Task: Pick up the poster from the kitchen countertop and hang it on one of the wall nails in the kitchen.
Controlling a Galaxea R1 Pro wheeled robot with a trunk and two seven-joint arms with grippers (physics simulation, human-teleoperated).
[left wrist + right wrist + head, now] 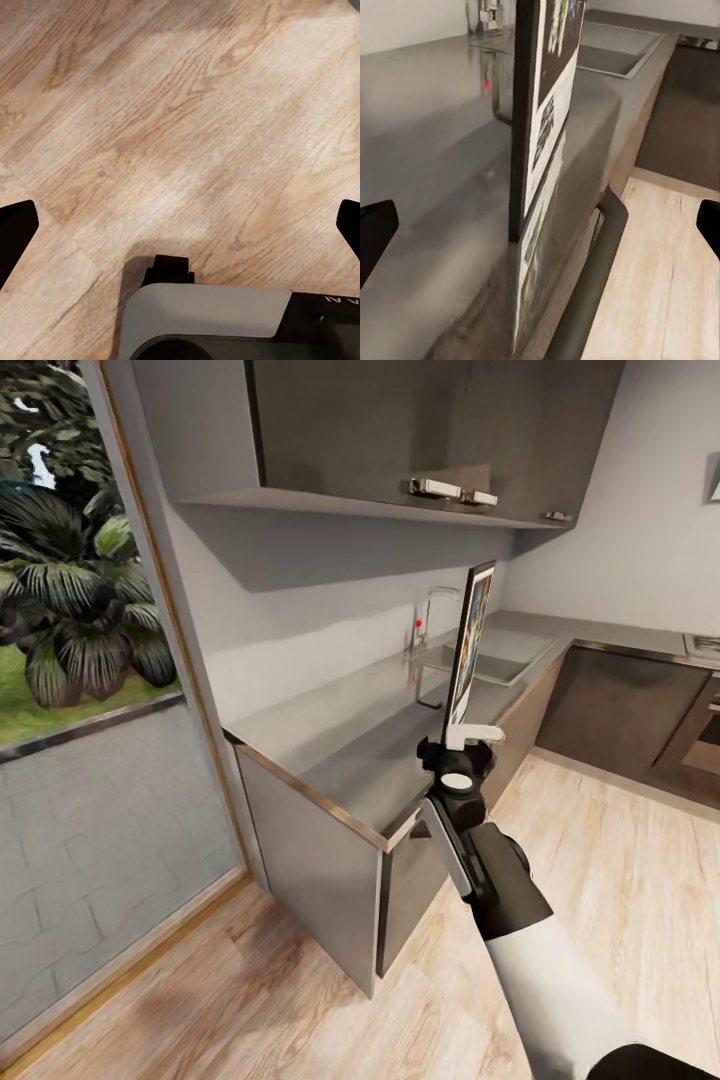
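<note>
Grey worktop (340,750) runs beneath the poster (470,645), which stands upright and edge-on just above the right gripper (470,738). Its fingers are spread wide, not touching the poster. Beyond the fingers lies the inset sink (500,660), with nothing visible in it, and the tap (432,615) behind. Wood floor (180,127) lies ahead of the left gripper's (180,225) fingers, which are spread wide.

Black-framed poster (470,650) upright, edge-on, above grey kitchen countertop (330,735) nr sink.
</note>
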